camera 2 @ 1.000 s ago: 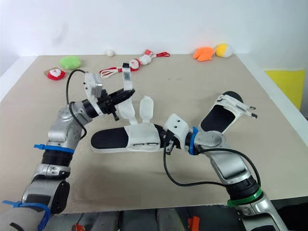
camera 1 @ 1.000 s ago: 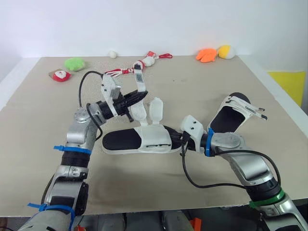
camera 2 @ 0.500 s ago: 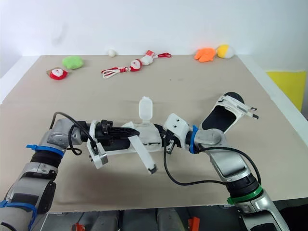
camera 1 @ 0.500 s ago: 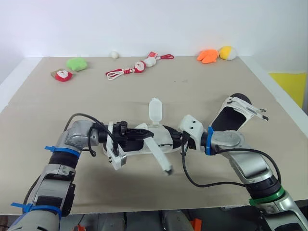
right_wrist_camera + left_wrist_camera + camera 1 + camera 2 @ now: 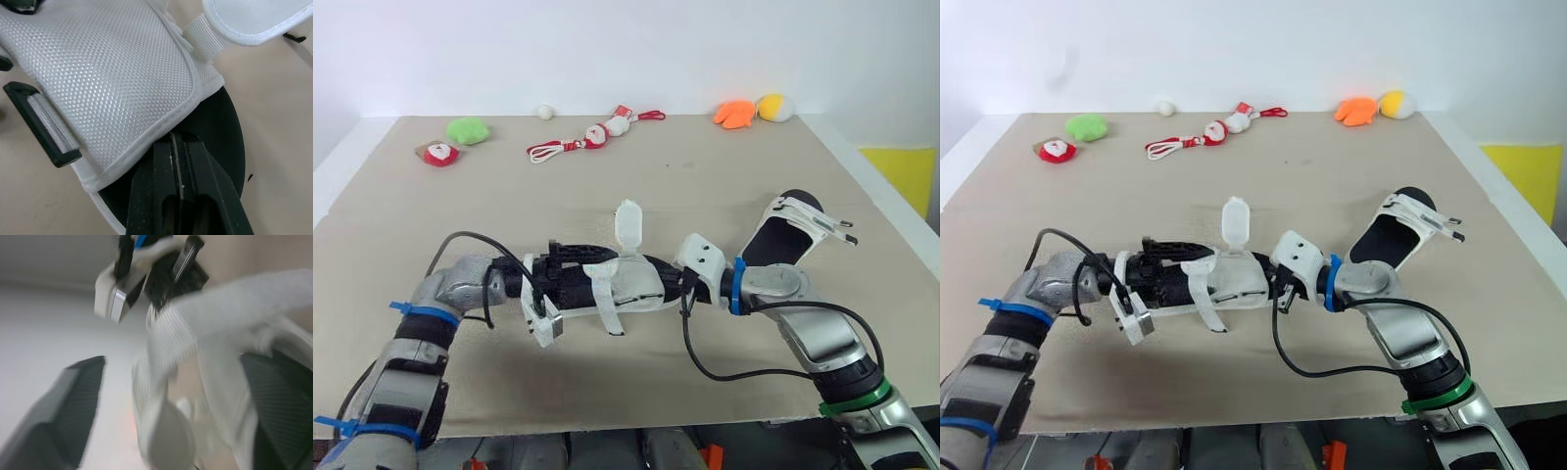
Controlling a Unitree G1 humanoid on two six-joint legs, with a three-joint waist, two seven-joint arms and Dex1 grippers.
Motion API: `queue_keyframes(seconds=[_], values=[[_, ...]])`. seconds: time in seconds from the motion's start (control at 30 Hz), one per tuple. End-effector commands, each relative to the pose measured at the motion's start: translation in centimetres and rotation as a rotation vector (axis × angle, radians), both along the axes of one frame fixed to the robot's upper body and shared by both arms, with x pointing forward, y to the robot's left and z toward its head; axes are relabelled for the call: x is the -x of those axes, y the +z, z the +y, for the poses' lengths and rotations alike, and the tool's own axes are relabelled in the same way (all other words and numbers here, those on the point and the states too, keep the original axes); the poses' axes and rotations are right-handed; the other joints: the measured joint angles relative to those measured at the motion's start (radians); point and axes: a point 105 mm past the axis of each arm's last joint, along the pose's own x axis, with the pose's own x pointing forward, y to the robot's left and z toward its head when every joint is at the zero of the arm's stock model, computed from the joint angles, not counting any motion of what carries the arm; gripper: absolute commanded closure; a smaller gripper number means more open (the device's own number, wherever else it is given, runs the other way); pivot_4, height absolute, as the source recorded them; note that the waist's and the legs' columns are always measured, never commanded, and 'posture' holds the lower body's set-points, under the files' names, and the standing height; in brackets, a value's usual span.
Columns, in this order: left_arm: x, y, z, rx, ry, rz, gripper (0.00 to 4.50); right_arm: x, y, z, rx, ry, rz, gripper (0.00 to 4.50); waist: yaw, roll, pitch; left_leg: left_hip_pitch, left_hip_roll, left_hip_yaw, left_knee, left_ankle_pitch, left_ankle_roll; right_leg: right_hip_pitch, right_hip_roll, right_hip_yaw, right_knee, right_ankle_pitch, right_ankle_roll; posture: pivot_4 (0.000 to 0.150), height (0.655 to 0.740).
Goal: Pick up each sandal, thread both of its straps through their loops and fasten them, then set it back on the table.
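A sandal [image 5: 641,279] with a black sole and white upper lies mid-table. One strap [image 5: 627,221] stands upright; the other strap [image 5: 605,305] is draped across the sandal toward the near edge. My left gripper [image 5: 579,272] is open around the sandal's heel half; in the left wrist view its fingers [image 5: 63,421] stand wide apart with the draped strap [image 5: 234,303] between them. My right gripper [image 5: 177,142] is shut, with its fingertips on the sandal's black insole at its other end [image 5: 680,284]. The second sandal [image 5: 788,233] lies to the right, straps loose.
Small plush toys line the far edge: a green one [image 5: 468,129], a red-and-white one [image 5: 437,153], a Santa on a red cord [image 5: 592,137], a white ball [image 5: 544,111], an orange one [image 5: 734,113] and a yellow one [image 5: 771,106].
My left gripper swung the strap from raised behind the sandal down over it to the near side, then opened and let it go. The right arm kept still.
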Motion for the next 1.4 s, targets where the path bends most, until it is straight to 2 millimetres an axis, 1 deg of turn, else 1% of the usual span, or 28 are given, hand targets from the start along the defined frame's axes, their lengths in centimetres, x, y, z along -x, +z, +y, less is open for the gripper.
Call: queue_keyframes(seconds=[0.03, 0.13, 0.27, 0.37, 0.43, 0.53, 0.63, 0.7, 0.8, 0.93, 1.0, 1.13, 1.27, 1.33, 1.4], values=[[0.4, 0.7, 1.0, 0.043, 0.056, 0.069, 0.09, 0.1, -1.0, -0.3, 0.024, -0.01, 0.034, 4.5, -0.002, 0.0, 0.0, 0.0, 0.001, 0.0, 0.0, 0.0, 0.0, 0.0, 0.0, 0.0, 0.0, 0.0, 0.0, 0.15, 0.74], [0.8, 0.8, 2.6, 0.105, 0.147, 0.191, 0.09, 0.2, -1.3, -0.2, 0.025, -0.007, 0.037, 4.5, -0.002, 0.0, 0.0, 0.0, 0.001, 0.0, -0.001, 0.0, 0.0, -0.001, 0.0, 0.0, 0.001, -0.003, -0.005, 0.15, 0.74], [1.0, 2.1, 3.9, 0.26, 0.228, 0.428, 0.09, 0.2, -1.4, -0.1, 0.025, -0.001, 0.037, 4.5, -0.001, 0.0, 0.0, 0.001, 0.003, 0.0, -0.001, 0.0, 0.0, -0.001, 0.001, -0.002, 0.002, -0.004, -0.007, 0.15, 0.74], [1.5, 2.3, 4.1, 0.344, 0.232, 0.715, 0.09, 0.0, -1.4, 0.0, 0.024, 0.003, 0.037, 4.5, -0.001, 0.0, 0.0, 0.001, 0.004, 0.002, 0.0, 0.0, 0.0, -0.001, 0.001, -0.002, 0.003, -0.004, -0.008, 0.15, 0.74], [1.3, 2.1, 4.4, 0.41, 0.257, 0.941, 0.09, -0.1, -1.4, 0.1, 0.024, 0.006, 0.036, 4.5, -0.002, 0.0, 0.0, 0.002, 0.006, 0.003, 0.0, 0.0, 0.0, -0.001, 0.001, -0.002, 0.003, -0.004, -0.008, 0.15, 0.74], [1.2, 2.5, 4.7, 0.493, 0.248, 1.188, 0.09, -0.2, -1.4, 0.3, 0.022, 0.012, 0.036, 4.5, -0.003, 0.0, 0.0, 0.002, 0.006, 0.003, 0.0, 0.0, 0.0, -0.001, 0.002, -0.003, 0.003, -0.005, -0.008, 0.15, 0.74], [1.7, 2.7, 5.1, 0.511, 0.227, 1.365, 0.09, -0.3, -1.3, 0.3, 0.021, 0.013, 0.034, 4.5, -0.005, 0.0, 0.0, 0.002, 0.007, 0.003, -0.001, 0.0, 0.0, -0.002, 0.003, -0.003, 0.003, -0.005, -0.008, 0.15, 0.74], [2.7, 2.4, 5.2, 0.468, 0.207, 1.477, 0.09, -0.4, -1.3, 0.3, 0.021, 0.012, 0.032, 4.5, -0.006, 0.0, 0.0, 0.001, 0.007, 0.004, -0.001, 0.0, 0.0, -0.003, 0.003, -0.003, 0.003, -0.005, -0.008, 0.15, 0.74], [5.0, 1.4, 5.0, 0.366, 0.167, 1.673, 0.09, -0.5, -1.2, 0.3, 0.019, 0.012, 0.03, 4.5, -0.008, 0.0, 0.0, 0.001, 0.008, 0.004, -0.001, -0.001, 0.0, -0.005, 0.003, -0.003, 0.003, -0.005, -0.009, 0.15, 0.74], [7.3, -0.6, 4.1, 0.219, 0.167, 1.782, 0.09, -0.5, -1.1, 0.3, 0.019, 0.011, 0.028, 4.5, -0.009, 0.0, 0.0, 0.0, 0.008, 0.007, -0.001, -0.001, -0.001, -0.007, 0.003, -0.002, 0.003, -0.005, -0.01, 0.15, 0.74], [7.8, -1.2, 3.6, 0.192, 0.169, 1.804, 0.09, -0.6, -1.1, 0.4, 0.018, 0.01, 0.026, 4.5, -0.009, 0.0, 0.0, -0.001, 0.008, 0.007, -0.001, -0.001, -0.001, -0.008, 0.002, -0.002, 0.003, -0.005, -0.01, 0.15, 0.74], [7.4, -1.9, 2.2, 0.221, 0.16, 1.808, 0.09, -0.6, -1.0, 0.5, 0.015, 0.011, 0.023, 4.5, -0.008, -0.001, 0.0, -0.001, 0.008, 0.009, 0.0, -0.001, -0.001, -0.008, 0.001, -0.002, 0.003, -0.005, -0.011, 0.15, 0.74], [6.6, -3.2, 0.5, 0.252, 0.168, 1.82, 0.09, -0.6, -0.9, 0.6, 0.012, 0.013, 0.02, 4.5, -0.008, -0.001, -0.001, -0.001, 0.008, 0.01, -0.001, -0.001, -0.001, -0.009, 0.001, -0.002, 0.003, -0.004, -0.012, 0.15, 0.74], [6.3, -3.8, -0.1, 0.26, 0.178, 1.817, 0.09, -0.6, -0.9, 0.7, 0.01, 0.013, 0.019, 4.5, -0.009, -0.002, -0.001, -0.001, 0.008, 0.01, 0.0, -0.001, -0.001, -0.009, 0.001, -0.002, 0.003, -0.004, -0.012, 0.15, 0.74], [5.9, -4.0, -0.5, 0.284, 0.183, 1.805, 0.09, -0.6, -0.8, 0.7, 0.01, 0.013, 0.019, 4.5, -0.01, -0.002, -0.001, -0.001, 0.008, 0.01, -0.001, -0.001, -0.001, -0.009, 0.001, -0.001, 0.003, -0.004, -0.012, 0.15, 0.74]])
